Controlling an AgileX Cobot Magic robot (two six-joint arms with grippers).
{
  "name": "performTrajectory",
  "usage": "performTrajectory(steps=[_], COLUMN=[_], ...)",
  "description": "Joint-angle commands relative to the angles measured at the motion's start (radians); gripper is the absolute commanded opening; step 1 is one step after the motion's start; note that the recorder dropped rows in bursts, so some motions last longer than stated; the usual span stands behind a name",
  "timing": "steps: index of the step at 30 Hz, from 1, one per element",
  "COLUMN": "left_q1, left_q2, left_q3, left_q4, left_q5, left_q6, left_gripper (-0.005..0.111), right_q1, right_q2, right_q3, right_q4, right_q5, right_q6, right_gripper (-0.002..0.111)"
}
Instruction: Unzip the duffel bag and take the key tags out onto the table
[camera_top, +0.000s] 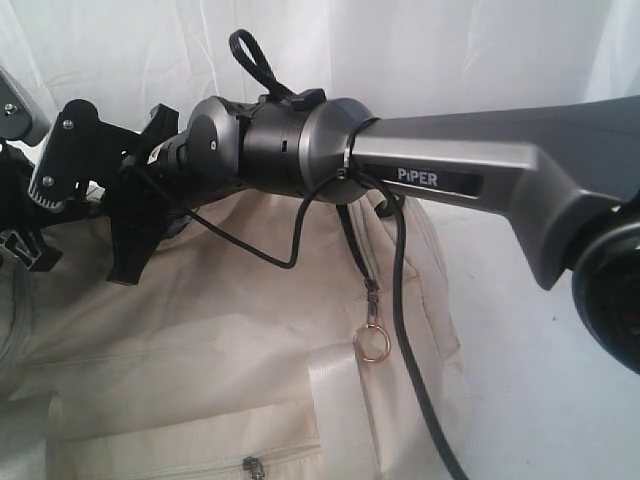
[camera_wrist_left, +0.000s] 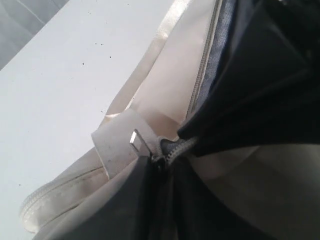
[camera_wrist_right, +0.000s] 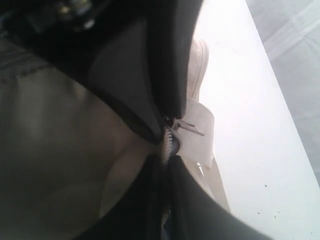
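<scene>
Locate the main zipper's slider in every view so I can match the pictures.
Exterior view: not in it; the arms hide the top of the duffel bag.
Left wrist view: zipper slider near the picture's middle, beside the cream fabric tab.
Right wrist view: zipper slider near the middle, beside that tab.
Shared landmark: the tab in both wrist views; the bag in all three.

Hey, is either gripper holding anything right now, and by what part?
The right gripper looks shut on the duffel bag at its zipper end, beside the fabric tab. The left gripper straddles the same spot; whether it grips cannot be told.
</scene>
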Motion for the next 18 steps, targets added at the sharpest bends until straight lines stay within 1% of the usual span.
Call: performTrajectory(steps=[1, 9, 15, 18], left_q1=[0.001, 0.001, 0.001, 0.001], left_q2=[-0.002, -0.027, -0.081, -0.092], left_q3=[-0.001, -0.001, -0.001, -0.001], left_q4=[-0.008, 0.040, 0.044, 0.096], left_q5=[0.008, 0.004, -0.004, 0.004], left_q6=[0.015, 0.017, 0.003, -0.017], left_gripper=[0.000, 0.000, 0.000, 0.000], right_q1=[0.000, -0.032, -0.072, -0.078], right_q2=[-0.011, -0.005, 0.003, 0.006], right_q3=[0.007, 0.007, 0.007, 0.007], right_q4=[0.000, 0.000, 0.000, 0.000], right_q5=[-0.007, -0.007, -0.007, -0.007], right_q6=[-0.006, -0.001, 0.080, 0.080], right_gripper=[0.000, 0.000, 0.000, 0.000])
